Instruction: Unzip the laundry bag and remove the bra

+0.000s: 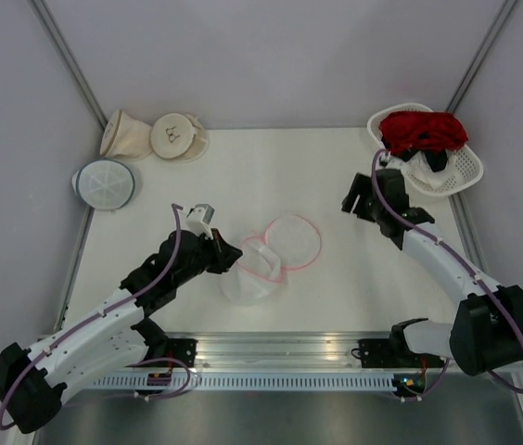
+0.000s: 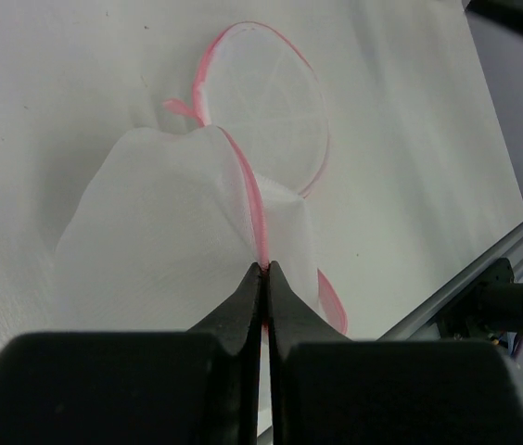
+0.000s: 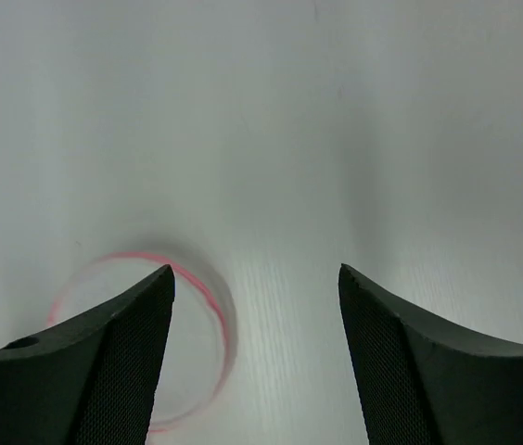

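Observation:
The laundry bag point(image 1: 254, 278) lies open at the table's middle, its round pink-rimmed lid point(image 1: 292, 241) flipped to the right. My left gripper point(image 1: 234, 256) is shut on the bag's pink rim; in the left wrist view the closed tips point(image 2: 265, 269) pinch the pink edge of the white mesh point(image 2: 169, 232). The red bra point(image 1: 421, 130) lies on top of the white basket point(image 1: 464, 174) at the back right. My right gripper point(image 1: 355, 205) is open and empty over bare table between bag and basket; its wrist view point(image 3: 257, 273) shows the bag's lid point(image 3: 187, 371) at lower left.
A black garment point(image 1: 436, 159) and white cloth point(image 1: 419, 174) lie in the basket under the bra. Two beige pouches point(image 1: 124, 133) point(image 1: 175, 135) and a white pouch with grey-blue rim point(image 1: 104, 184) sit at the back left. A metal rail point(image 1: 271, 357) runs along the near edge.

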`<state>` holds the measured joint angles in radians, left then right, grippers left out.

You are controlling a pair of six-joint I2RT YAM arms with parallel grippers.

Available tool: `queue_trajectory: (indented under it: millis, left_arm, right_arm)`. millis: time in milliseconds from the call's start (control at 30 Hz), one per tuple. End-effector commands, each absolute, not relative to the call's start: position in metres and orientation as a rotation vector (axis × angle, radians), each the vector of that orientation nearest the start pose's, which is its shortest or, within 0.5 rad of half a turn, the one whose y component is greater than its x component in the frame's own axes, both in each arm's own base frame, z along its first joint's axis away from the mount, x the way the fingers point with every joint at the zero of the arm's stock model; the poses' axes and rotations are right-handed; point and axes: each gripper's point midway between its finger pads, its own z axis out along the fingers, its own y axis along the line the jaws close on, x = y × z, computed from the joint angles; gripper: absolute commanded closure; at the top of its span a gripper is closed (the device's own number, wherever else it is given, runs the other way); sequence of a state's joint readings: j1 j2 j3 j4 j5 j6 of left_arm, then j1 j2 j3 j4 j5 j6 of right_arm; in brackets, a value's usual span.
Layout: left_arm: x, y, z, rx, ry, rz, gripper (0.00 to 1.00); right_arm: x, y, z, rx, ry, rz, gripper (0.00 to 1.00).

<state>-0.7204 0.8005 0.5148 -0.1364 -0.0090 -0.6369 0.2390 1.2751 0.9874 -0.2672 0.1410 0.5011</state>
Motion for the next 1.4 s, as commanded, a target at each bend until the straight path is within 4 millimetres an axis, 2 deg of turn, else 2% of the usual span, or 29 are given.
queue_trajectory:
  millis: [0, 67, 100, 167, 200, 267, 333, 367, 567, 800, 967, 1067, 1233, 1300, 1367]
  left_arm:
    - [0.215, -0.216, 0.166, 0.038, 2.049, -0.868, 0.98]
    - [0.214, -0.215, 0.163, 0.026, 2.055, -0.864, 0.98]
    - [0.214, -0.214, 0.161, 0.024, 2.059, -0.863, 0.98]
    - [0.213, -0.214, 0.16, 0.018, 2.062, -0.865, 0.98]
    - [0.213, -0.213, 0.156, 0.015, 2.071, -0.859, 0.98]
    - [0.212, -0.213, 0.155, 0.011, 2.07, -0.864, 0.98]
    - [0.212, -0.212, 0.154, 0.008, 2.072, -0.862, 0.98]
    - [0.211, -0.212, 0.153, 0.009, 2.073, -0.861, 0.98]
    - [0.211, -0.212, 0.15, 0.003, 2.076, -0.859, 0.98]
    - [0.213, -0.214, 0.151, 0.003, 2.071, -0.871, 0.98]
    - [0.213, -0.215, 0.153, 0.003, 2.066, -0.879, 0.98]
    - [0.212, -0.215, 0.153, 0.003, 2.067, -0.882, 0.98]
    - [0.211, -0.215, 0.153, 0.0, 2.064, -0.886, 0.98]
    - [0.211, -0.214, 0.153, -0.001, 2.065, -0.887, 0.98]
    - [0.211, -0.214, 0.154, -0.006, 2.062, -0.889, 0.98]
  right_arm:
    - [0.34, 0.101, 0.143, 0.373, 2.181, 0.36, 0.24]
    - [0.328, 0.117, 0.133, 0.346, 2.197, 0.454, 0.26]
    - [0.318, 0.119, 0.117, 0.341, 2.234, 0.47, 0.27]
    - [0.311, 0.131, 0.111, 0.331, 2.248, 0.551, 0.3]
    - [0.302, 0.137, 0.098, 0.322, 2.28, 0.585, 0.3]
    - [0.299, 0.148, 0.095, 0.319, 2.272, 0.67, 0.3]
    - [0.287, 0.153, 0.079, 0.353, 2.31, 0.723, 0.3]
    - [0.291, 0.161, 0.086, 0.336, 2.265, 0.786, 0.3]
    - [0.283, 0.179, 0.06, 0.366, 2.305, 0.87, 0.32]
    - [0.289, 0.195, 0.047, 0.376, 2.31, 0.866, 0.35]
    - [0.297, 0.192, 0.03, 0.406, 2.321, 0.763, 0.48]
    - [0.299, 0.19, 0.026, 0.412, 2.313, 0.704, 0.63]
    - [0.304, 0.194, 0.038, 0.349, 2.284, 0.652, 0.84]
    - [0.31, 0.198, 0.057, 0.316, 2.24, 0.657, 0.93]
    - [0.316, 0.199, 0.088, 0.255, 2.183, 0.635, 0.99]
